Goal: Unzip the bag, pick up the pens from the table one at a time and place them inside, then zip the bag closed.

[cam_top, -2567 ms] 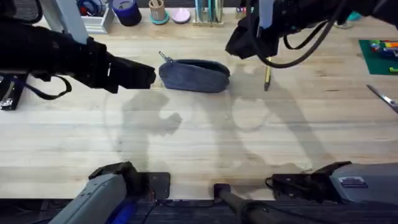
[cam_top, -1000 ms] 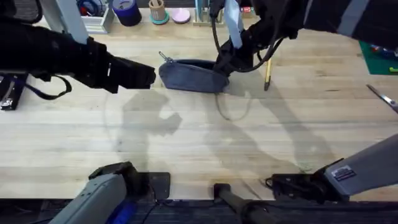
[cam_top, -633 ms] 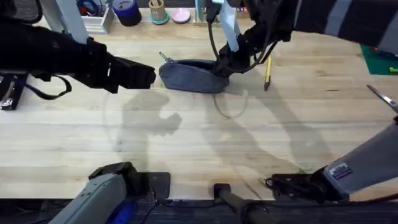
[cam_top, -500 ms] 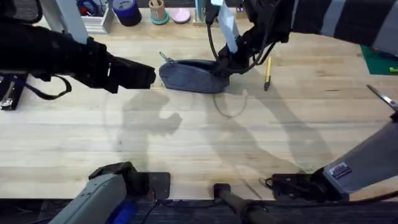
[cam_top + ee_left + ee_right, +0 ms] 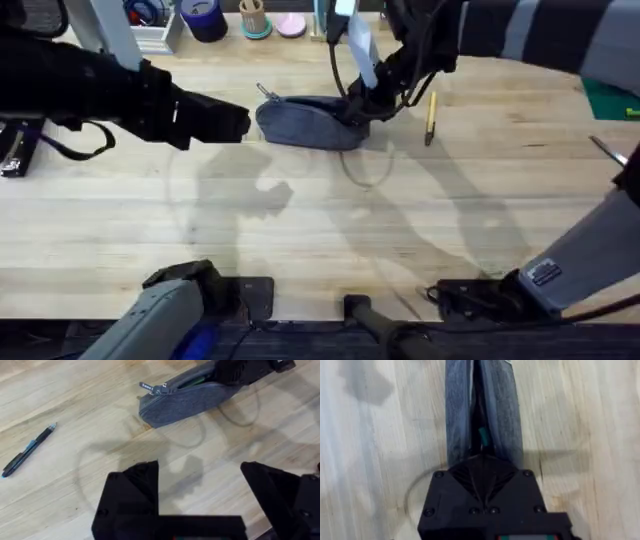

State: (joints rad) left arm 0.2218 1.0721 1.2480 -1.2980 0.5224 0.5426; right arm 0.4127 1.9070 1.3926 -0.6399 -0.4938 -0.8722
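The right gripper (image 5: 358, 106) sits at the bag's (image 5: 305, 122) right end, fingers pressed together in the open zip; the bag lies lengthwise toward the open left gripper (image 5: 240, 122), pull tab (image 5: 150, 388) nearest it; one pen (image 5: 431, 115) lies just right.

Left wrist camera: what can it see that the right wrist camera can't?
The left wrist view alone shows a dark pen lying on the table, apart from the bag, plus the zipper pull tab. Both wrist views look down into the bag's open slit, with something green inside. Both show the blue-grey bag and wooden table.
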